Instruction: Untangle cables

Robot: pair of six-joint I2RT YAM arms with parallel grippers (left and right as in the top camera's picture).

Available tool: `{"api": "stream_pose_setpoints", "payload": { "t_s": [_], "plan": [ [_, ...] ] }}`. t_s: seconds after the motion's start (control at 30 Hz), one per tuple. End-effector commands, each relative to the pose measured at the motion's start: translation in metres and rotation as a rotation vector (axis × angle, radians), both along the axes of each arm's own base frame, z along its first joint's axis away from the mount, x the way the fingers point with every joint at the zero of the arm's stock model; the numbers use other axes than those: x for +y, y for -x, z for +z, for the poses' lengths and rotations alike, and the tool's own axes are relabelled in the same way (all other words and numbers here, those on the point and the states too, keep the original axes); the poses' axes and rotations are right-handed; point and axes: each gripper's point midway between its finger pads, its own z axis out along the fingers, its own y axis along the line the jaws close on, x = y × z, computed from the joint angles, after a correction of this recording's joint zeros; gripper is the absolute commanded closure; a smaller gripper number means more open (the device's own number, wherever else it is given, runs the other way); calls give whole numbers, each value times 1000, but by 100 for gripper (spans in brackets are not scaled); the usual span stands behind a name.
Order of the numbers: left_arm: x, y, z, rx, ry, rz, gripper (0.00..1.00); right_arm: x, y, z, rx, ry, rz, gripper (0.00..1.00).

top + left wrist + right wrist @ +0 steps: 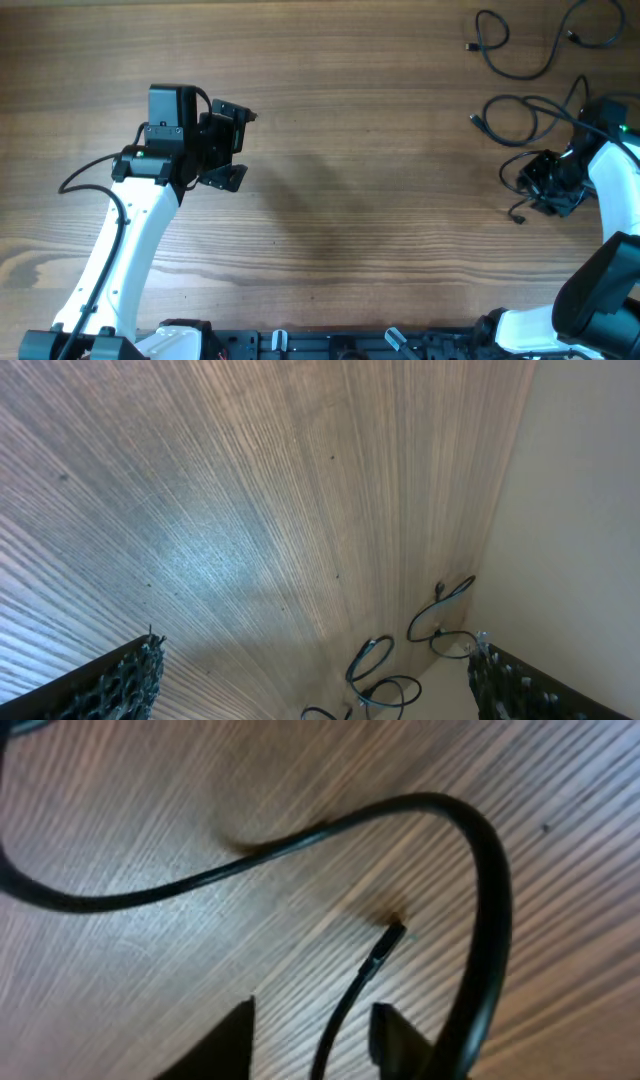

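- The left gripper [238, 143] is hovering over the left-centre of the wooden table [360, 220] in the overhead view. Its jaws are standing wide apart with nothing between them (its own wrist view is showing one dark textured finger in each bottom corner, with bare wood between).
- The cables [536, 118] are lying in the upper right of the overhead frame, well apart from the left gripper.
- One looping cable [525, 77] is running along the top edge. A second is curling just below it, and more cord is bunching under the other arm's tool.
- The right gripper [543, 188] is sitting at the right edge of the overhead frame, about mid-height, pointing down into that bunch of cord.
- In the right wrist view its two fingers [215, 1045] are showing at the bottom edge, somewhat apart.
- A thin cord [350, 1000] is running up between them, and its plug [385, 945] is resting on the wood just right of the frame's centre.
- Wood is showing on both sides of that cord, so the jaws are not clamping it.
- An arching cable [497, 910] is sweeping from the left edge of that view, up over the plug and down the right side, where it is rising off the table towards the camera.
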Motion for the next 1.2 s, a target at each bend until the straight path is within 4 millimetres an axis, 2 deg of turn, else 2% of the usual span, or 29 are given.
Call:
{"api": "stream_pose_setpoints", "payload": {
  "t_s": [0.0,0.1,0.13,0.17,0.23,0.3,0.43,0.5,0.53,0.63,0.73,0.8,0.9,1.03,1.1,1.13,1.17],
  "plan": [
    [1,0,4,-18,-11,-13,0,23,-10,2,-56,-140,-29,82],
    [1,0,4,-18,-11,-13,0,28,-8,4,-44,-188,-124,87],
    [1,0,4,-18,-11,-13,0,27,-2,4,-13,-200,-189,88],
    [1,0,4,-18,-11,-13,0,26,5,4,18,-209,-247,96],
    [1,0,4,-19,-10,-13,0,22,18,4,86,-189,-355,96],
    [1,0,4,-19,-11,-13,0,9,35,1,164,-84,-444,96],
    [1,0,4,-19,-10,-13,0,-14,50,-3,219,114,-555,96],
    [1,0,3,-17,-11,-13,0,-26,66,-5,258,246,-704,96],
    [1,0,3,-15,-11,-13,0,-35,68,-5,248,301,-763,95],
    [-1,1,4,-14,-3,-18,0,-56,67,-1,202,408,-831,96],
    [-1,1,4,-14,-1,-19,0,-60,70,1,199,442,-867,96],
    [-1,1,4,-15,-1,-19,0,-56,61,-3,182,395,-815,96],
    [-1,1,4,-15,-1,-19,0,-42,24,-10,79,272,-548,96],
    [-1,1,4,-15,-1,-19,0,-18,11,-11,67,238,-430,94],
    [-1,1,4,-15,-1,-19,0,-10,8,-11,63,241,-392,85],
    [-1,1,4,-15,-1,-19,0,-6,6,-11,62,243,-358,61],
    [-1,1,4,-15,-1,-19,0,-2,5,-11,61,243,-323,27]
  ]
}}
